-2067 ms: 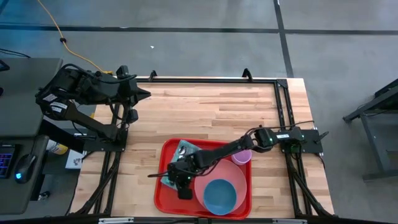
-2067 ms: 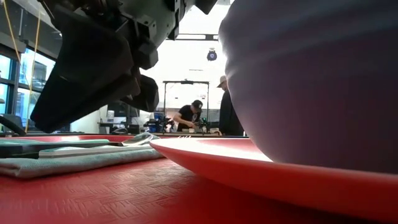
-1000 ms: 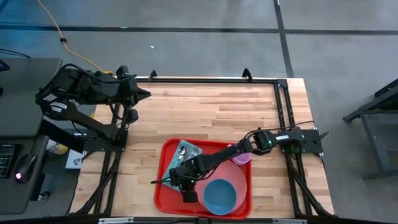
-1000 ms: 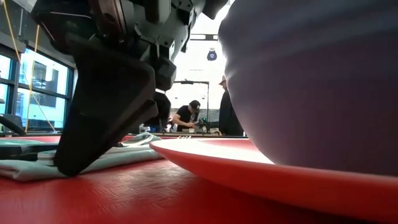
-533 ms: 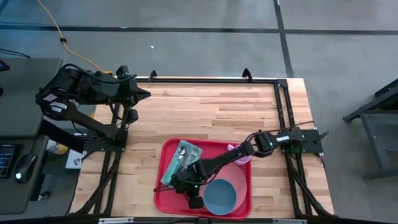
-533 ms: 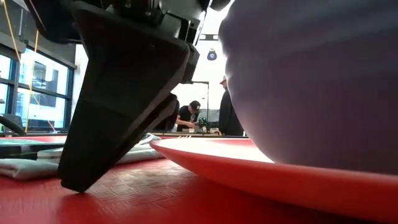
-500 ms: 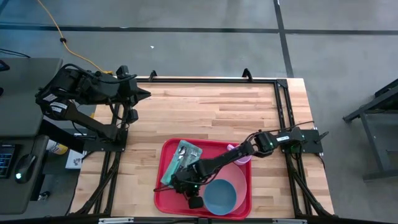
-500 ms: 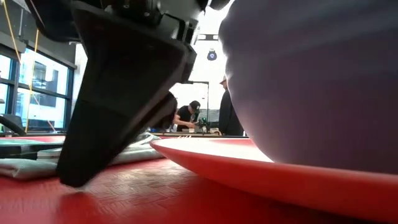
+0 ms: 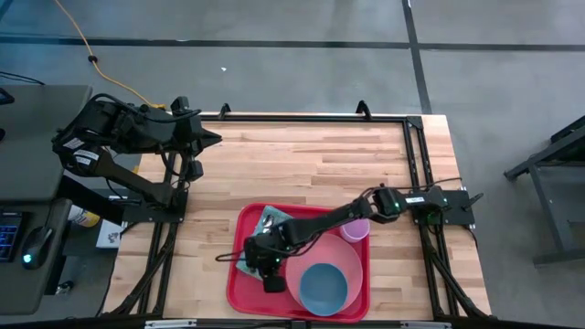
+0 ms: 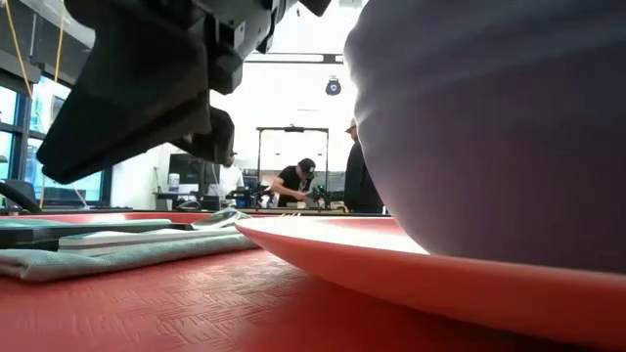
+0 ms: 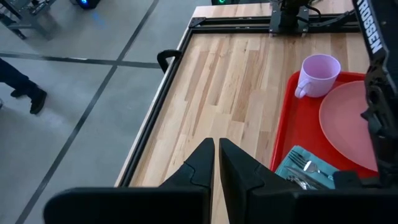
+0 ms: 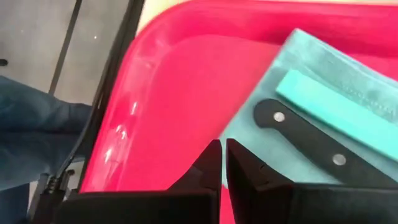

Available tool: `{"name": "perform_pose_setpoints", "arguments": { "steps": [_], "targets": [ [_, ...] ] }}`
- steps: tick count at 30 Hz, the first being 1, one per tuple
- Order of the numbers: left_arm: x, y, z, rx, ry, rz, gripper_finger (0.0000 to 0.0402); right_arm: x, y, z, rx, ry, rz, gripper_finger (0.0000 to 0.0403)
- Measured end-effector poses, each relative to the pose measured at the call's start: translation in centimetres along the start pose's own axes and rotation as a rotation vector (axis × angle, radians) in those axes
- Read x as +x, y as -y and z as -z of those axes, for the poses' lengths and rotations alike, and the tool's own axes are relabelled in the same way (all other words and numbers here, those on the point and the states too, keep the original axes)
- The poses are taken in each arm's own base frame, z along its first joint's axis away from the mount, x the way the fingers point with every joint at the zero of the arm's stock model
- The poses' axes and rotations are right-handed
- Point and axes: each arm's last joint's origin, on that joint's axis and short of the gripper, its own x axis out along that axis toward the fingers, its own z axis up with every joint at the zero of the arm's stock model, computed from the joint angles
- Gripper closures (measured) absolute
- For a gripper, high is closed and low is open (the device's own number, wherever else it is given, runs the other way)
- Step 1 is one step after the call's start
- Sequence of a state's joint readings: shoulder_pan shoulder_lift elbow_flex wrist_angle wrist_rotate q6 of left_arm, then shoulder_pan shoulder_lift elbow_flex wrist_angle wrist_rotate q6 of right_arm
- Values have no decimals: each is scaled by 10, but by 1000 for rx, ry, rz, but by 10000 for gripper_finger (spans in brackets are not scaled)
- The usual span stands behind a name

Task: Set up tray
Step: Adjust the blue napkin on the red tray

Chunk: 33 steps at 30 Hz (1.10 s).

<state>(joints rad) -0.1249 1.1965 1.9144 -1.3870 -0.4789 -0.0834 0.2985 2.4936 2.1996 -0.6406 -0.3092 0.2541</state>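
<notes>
While the left gripper (image 11: 216,163) is parked nearly shut above the table's far-left corner, the right gripper (image 12: 222,163) — shut, empty — is held over the tray (image 9: 249,285) beside the teal napkin (image 12: 323,68), apparently for nudging.

So the wooden butcher-block table (image 9: 311,164) has a black frame running round its edges, and the only thing sitting right on it is the red tray (image 9: 251,279), down around 6 o'clock near the front edge. Might be touching that edge, hard to say.
</notes>
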Motion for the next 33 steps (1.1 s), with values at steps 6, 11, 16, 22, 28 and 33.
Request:
{"name": "perform_pose_setpoints", "arguments": {
  "steps": [6, 11, 16, 22, 28, 33],
  "targets": [
    [0, 0, 0, 0, 0, 0, 346, 5, 17, 3, 24, 8, 16, 403],
    [0, 0, 0, 0, 0, 0, 346, 3, 27, 0, 33, 33, 30, 403],
    [0, 0, 0, 0, 0, 0, 346, 1, 32, -1, 47, 35, 37, 403],
    [0, 0, 0, 1, -2, 0, 346, 16, 24, 7, 37, 10, 26, 403],
    [0, 0, 1, 6, -6, 0, 346, 24, 21, 12, 52, -12, 14, 403],
    [0, 0, 1, 11, -7, 2, 346, 25, 20, 12, 65, -19, -16, 403]
  ]
}}
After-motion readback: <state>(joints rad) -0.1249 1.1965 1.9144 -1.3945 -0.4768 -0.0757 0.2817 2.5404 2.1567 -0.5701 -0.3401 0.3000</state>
